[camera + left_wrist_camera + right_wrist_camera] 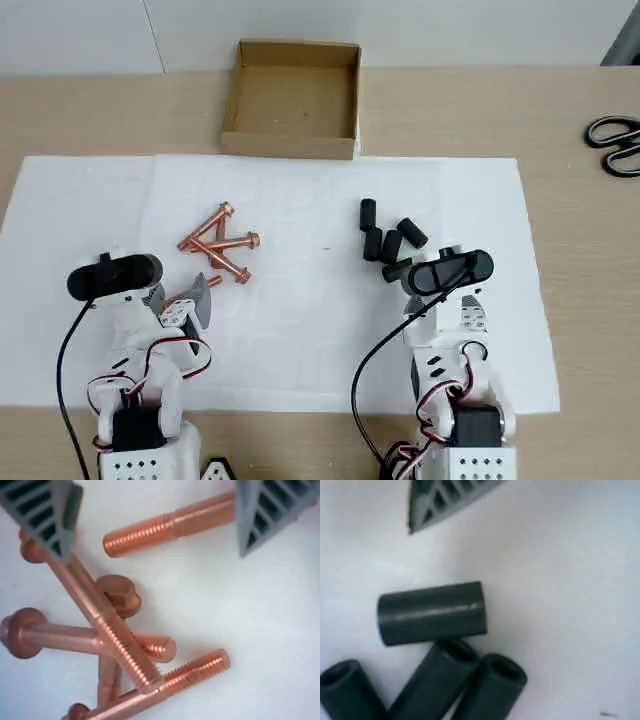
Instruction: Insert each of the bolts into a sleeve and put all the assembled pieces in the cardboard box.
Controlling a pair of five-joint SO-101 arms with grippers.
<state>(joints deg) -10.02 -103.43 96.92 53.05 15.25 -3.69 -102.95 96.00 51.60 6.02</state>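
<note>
Several copper bolts [220,245] lie crossed in a pile on the white paper, seen close in the left wrist view as a bolt pile [115,640]. One separate bolt [170,525] lies between the fingers of my left gripper [152,555], which is open and touches nothing. Several black sleeves [388,238] lie on the paper just ahead of the right arm [447,272]. One grey fingertip [427,515] of the right gripper hangs above a lying sleeve [432,612], apart from it, holding nothing. The open cardboard box [240,100] sits at the table's far edge.
White paper [300,330] covers the table's middle, bare between the two arms. Scissors [615,145] lie on the wood at the far right.
</note>
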